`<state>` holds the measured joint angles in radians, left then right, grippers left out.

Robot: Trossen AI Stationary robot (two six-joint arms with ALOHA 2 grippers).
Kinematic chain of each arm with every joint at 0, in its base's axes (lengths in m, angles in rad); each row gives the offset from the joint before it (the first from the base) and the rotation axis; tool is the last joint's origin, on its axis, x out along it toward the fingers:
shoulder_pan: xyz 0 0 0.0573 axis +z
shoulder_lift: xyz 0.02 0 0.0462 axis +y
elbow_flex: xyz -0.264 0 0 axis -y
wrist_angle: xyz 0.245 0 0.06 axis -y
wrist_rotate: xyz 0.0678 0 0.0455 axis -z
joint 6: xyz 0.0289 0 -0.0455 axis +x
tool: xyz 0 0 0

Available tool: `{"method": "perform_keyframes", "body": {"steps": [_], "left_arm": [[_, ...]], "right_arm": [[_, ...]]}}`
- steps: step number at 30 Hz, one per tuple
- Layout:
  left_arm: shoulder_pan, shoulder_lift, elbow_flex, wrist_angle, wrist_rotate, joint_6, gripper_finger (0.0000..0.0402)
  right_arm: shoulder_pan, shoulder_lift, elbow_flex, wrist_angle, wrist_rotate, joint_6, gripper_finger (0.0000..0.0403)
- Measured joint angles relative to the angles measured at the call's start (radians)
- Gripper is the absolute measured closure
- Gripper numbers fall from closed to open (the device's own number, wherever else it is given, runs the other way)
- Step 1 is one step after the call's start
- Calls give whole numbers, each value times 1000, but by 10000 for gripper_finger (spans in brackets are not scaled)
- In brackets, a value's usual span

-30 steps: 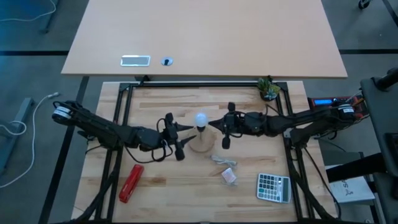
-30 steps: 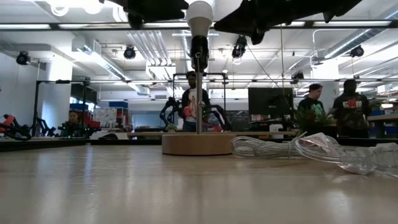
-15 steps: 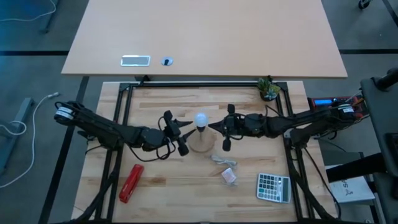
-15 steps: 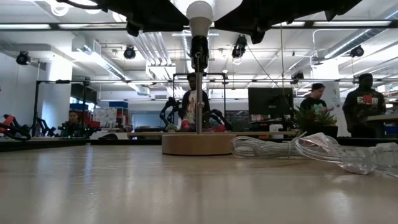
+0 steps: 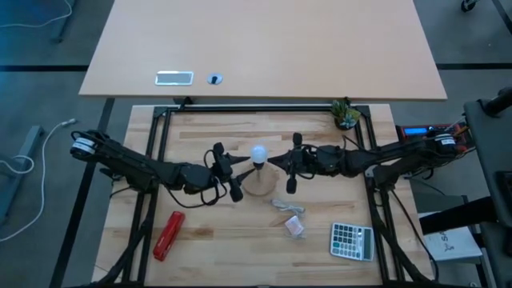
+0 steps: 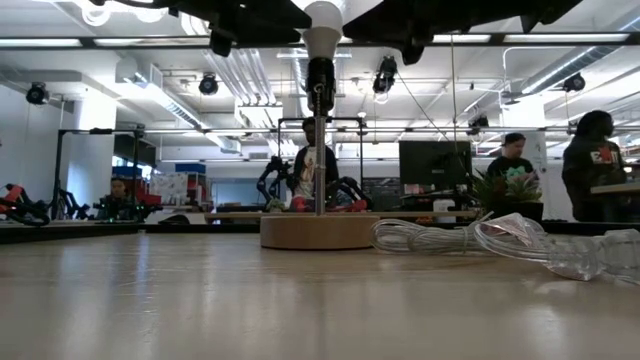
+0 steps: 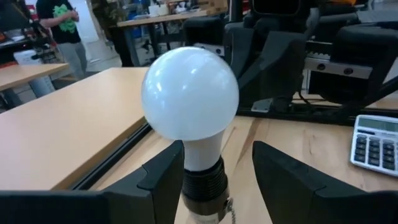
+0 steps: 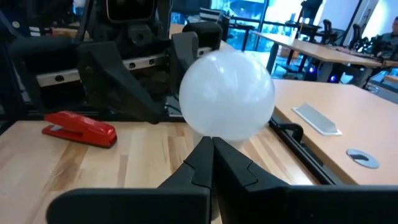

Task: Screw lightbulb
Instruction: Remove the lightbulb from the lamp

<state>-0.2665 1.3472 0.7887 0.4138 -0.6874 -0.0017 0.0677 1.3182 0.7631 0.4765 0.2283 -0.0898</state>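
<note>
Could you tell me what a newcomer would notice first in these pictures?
The white lightbulb stands in a dark socket on a round wooden base at mid-table. The left gripper and the shut right gripper meet it from opposite sides; the left's fingers flank the socket, open.

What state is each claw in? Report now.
Left claw: open, fingers straddling the small white frosted round lightbulb, not gripping.
Right claw: shut, empty, beside the bulb.

A wooden table (image 5: 200,240) is seen bearing a round lamp base (image 5: 258,189). Around the base are placed a red stapler (image 5: 169,235), a calculator (image 5: 352,240), a coiled clear cord (image 5: 285,206), a small packet (image 5: 295,227) and a small plant (image 5: 346,114).
</note>
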Motion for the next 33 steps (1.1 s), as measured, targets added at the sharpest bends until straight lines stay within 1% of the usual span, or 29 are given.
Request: {"method": "perform_keyframes", "body": {"steps": [4, 9, 12, 16, 19, 23, 27, 33], "left_arm": [[0, 0, 0, 21, 24, 18, 223], [0, 0, 0, 33, 24, 44, 233], [1, 0, 0, 33, 27, 45, 239], [1, 0, 0, 40, 80, 45, 245], [1, 0, 0, 48, 101, 44, 250], [1, -1, 0, 40, 102, 45, 255], [-6, -20, 0, 7, 101, 42, 258], [-8, -50, 0, -26, 93, 37, 254]], "right_arm": [[0, 1, 0, 24, -45, 0, 403], [0, 8, 0, 54, -53, 0, 403], [-4, 13, 0, 61, -47, 0, 403], [-14, 13, 0, 61, -42, 6, 403], [-16, 13, 0, 61, -26, 3, 403], [-16, 13, 0, 55, 17, -26, 403], [-16, 13, 0, 30, 18, -25, 403], [-16, 7, 0, -57, 19, 9, 403]]}}
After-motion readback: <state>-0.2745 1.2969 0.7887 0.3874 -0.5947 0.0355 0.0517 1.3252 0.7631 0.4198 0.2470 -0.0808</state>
